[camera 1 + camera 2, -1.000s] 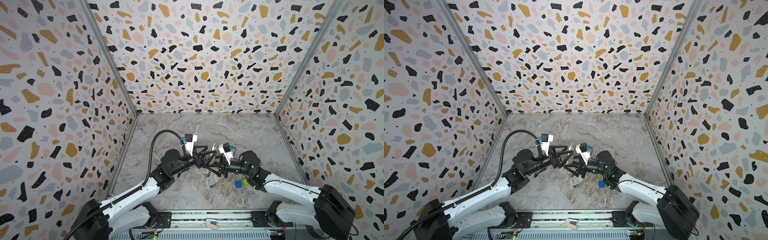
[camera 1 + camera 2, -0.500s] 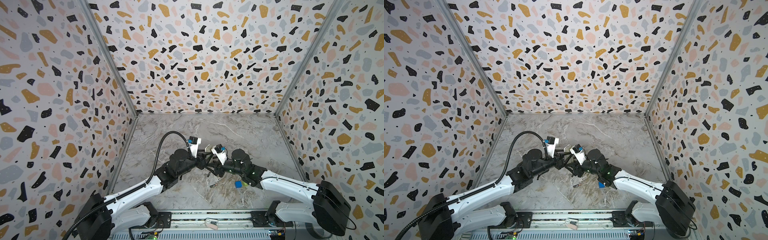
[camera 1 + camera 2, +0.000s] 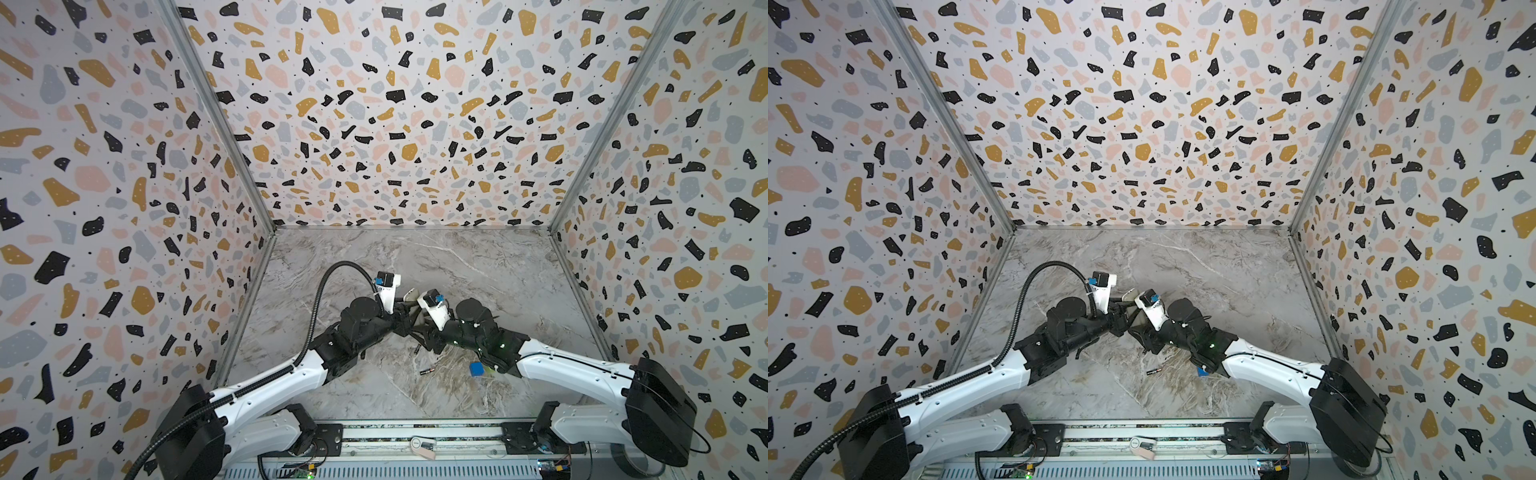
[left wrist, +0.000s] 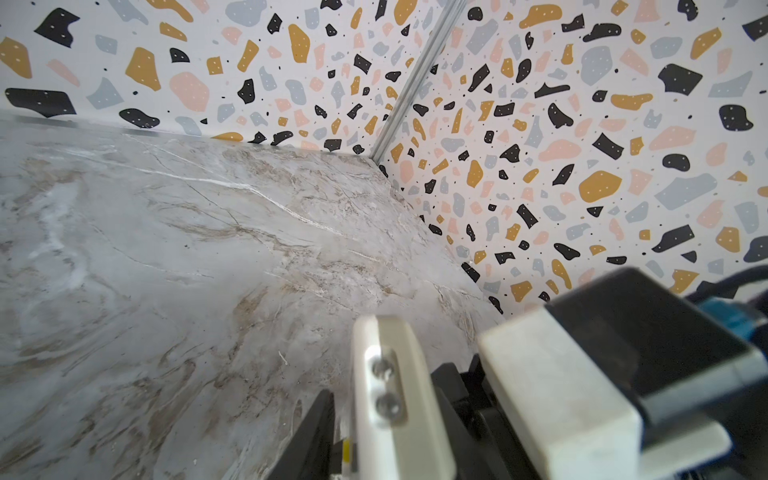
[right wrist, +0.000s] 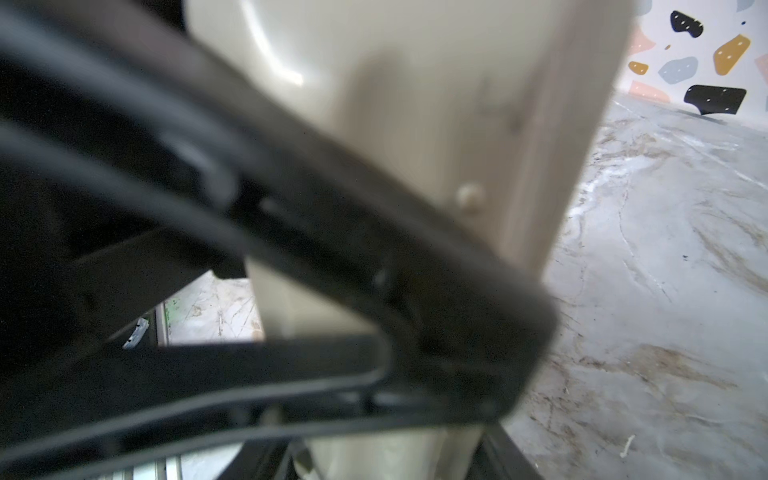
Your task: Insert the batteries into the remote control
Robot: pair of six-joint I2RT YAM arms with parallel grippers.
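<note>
1. Surface [image 3: 457, 270]: both arms meet above its middle.
2. Remote control [image 3: 409, 296]: lifted clear and pinched by the right fingers [image 5: 457, 332], probably steadied for loading.
3. Left fingers [image 4: 316, 440]: beside the remote; I cannot tell whether they grip anything.
4. Batteries [image 3: 427, 370]: two lying loose on the surface near the blue cube [image 3: 476, 368], not yet loaded.

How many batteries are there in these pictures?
2 for sure: a battery lies on the table near the blue cube, not touching it. Another lies below where both arms' fingers crowd around the remote.
</note>
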